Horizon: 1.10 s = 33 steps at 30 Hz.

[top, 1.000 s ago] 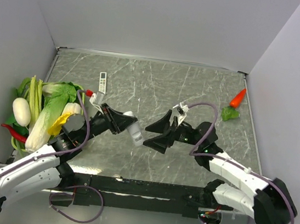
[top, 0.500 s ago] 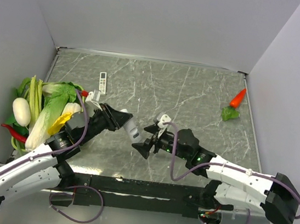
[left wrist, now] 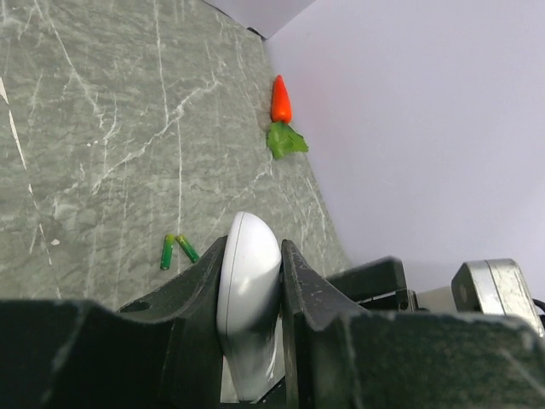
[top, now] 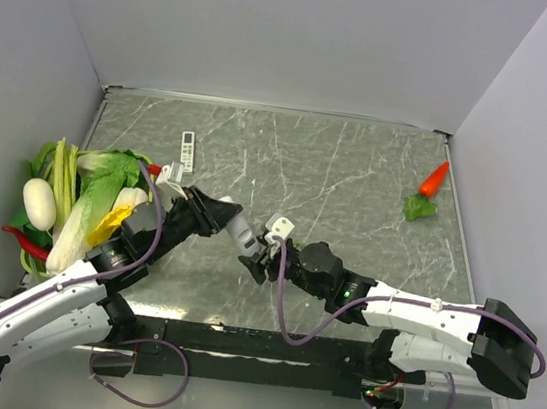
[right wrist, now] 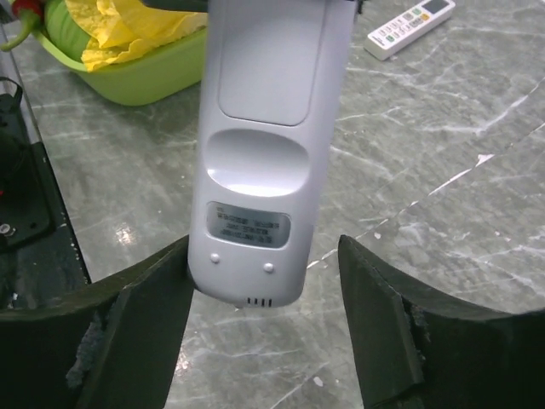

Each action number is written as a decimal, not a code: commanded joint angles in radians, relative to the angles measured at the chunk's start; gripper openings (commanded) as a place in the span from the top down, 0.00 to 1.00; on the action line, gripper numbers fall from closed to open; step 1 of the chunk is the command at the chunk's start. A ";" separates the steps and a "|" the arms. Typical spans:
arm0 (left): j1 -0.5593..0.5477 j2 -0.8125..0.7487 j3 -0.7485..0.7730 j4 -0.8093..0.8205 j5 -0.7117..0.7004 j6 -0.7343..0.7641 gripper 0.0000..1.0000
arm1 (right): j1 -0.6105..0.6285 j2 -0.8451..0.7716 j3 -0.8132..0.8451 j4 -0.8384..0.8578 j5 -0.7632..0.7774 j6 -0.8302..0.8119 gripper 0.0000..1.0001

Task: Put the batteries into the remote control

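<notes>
**Left pincer grips the remote, right pincer stands wide around its free end**

The left pincer [left wrist: 253, 256] is clamped narrow on the remote control [left wrist: 249, 307], one finger pressed flat on each long side, so that the white bar sticks out past the fingertips. Facing it, the right pincer [right wrist: 266, 251] stands wide and straddles the remote control's rounded end, where the back cover and a small label show. One finger [right wrist: 145, 332] sits just against the edge, and the other is apart from it.

From above, the left arm [top: 59, 302] rises from its base at the near left and reaches diagonally toward the middle. The right arm [top: 420, 315] lies low and long, stretched leftward from the near right, wrist to wrist with its neighbour.

The batteries [left wrist: 177, 250] lie side by side on the tabletop [top: 339, 163], beyond the held remote control. Farther out are a slim buttoned remote [top: 187, 150], a pile of vegetables [top: 82, 200] at the left wall, and a carrot [top: 433, 180] by the right wall.
</notes>
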 commanded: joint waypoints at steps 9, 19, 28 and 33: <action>-0.008 0.006 0.056 0.030 0.034 -0.014 0.54 | 0.009 -0.018 0.046 0.069 0.028 -0.007 1.00; -0.093 0.025 -0.044 0.153 0.013 -0.038 0.22 | 0.009 -0.042 0.053 0.063 0.131 0.096 1.00; -0.205 0.075 -0.122 0.286 -0.136 -0.045 0.29 | 0.014 -0.058 0.040 0.071 0.172 0.135 1.00; -0.233 0.117 -0.127 0.361 -0.144 -0.025 0.37 | 0.017 -0.059 0.034 0.078 0.177 0.144 1.00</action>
